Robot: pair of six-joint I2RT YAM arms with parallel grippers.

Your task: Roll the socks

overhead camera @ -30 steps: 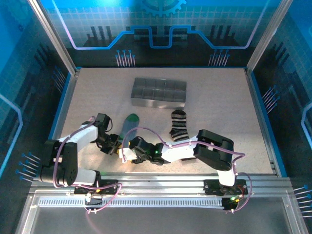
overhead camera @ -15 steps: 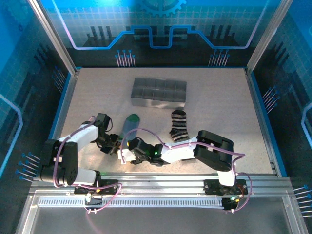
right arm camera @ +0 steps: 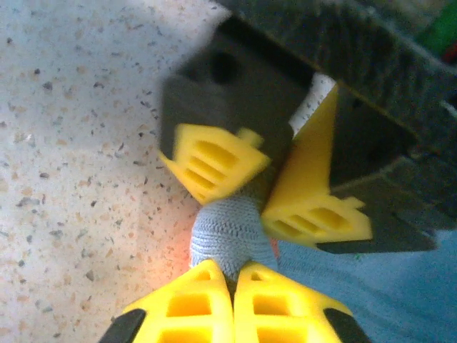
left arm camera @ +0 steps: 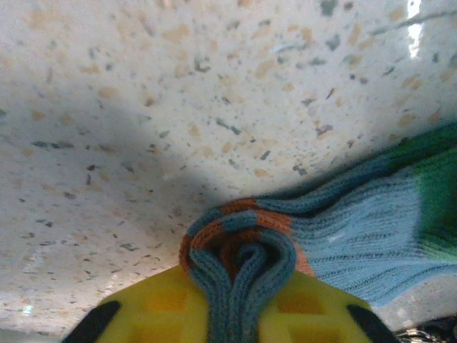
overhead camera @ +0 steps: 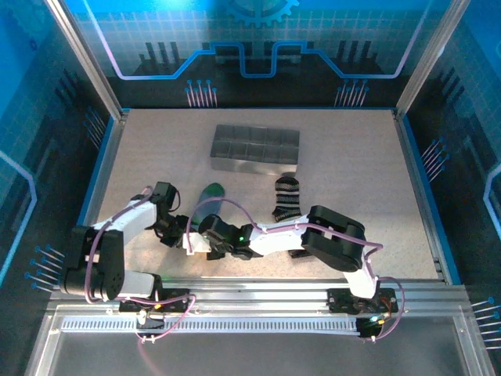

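Note:
The grey-blue sock (overhead camera: 210,196) lies at the front left of the table, green cuff (left arm camera: 435,207) away from the arms, its orange-striped end rolled up. In the left wrist view that rolled end (left arm camera: 239,250) sits squeezed between my left gripper's (left arm camera: 239,293) yellow fingers. My right gripper (right arm camera: 232,275) meets it from the other side, its fingertips pinched on the grey-blue roll (right arm camera: 225,229); the left gripper's fingers (right arm camera: 214,168) show just beyond. From above, both grippers (overhead camera: 178,233) (overhead camera: 196,243) meet at the sock's near end. The black-and-white striped sock (overhead camera: 286,200) lies flat to the right, untouched.
A grey compartment tray (overhead camera: 255,147) stands behind the socks at mid-table. The right arm stretches leftward across the table front, passing over the near end of the striped sock. Blue walls and metal posts fence the table on three sides.
My right gripper has slid a little left and closed its jaws on the rolled end of the grey-blue sock. The left gripper stays on the roll, its jaws slightly eased.

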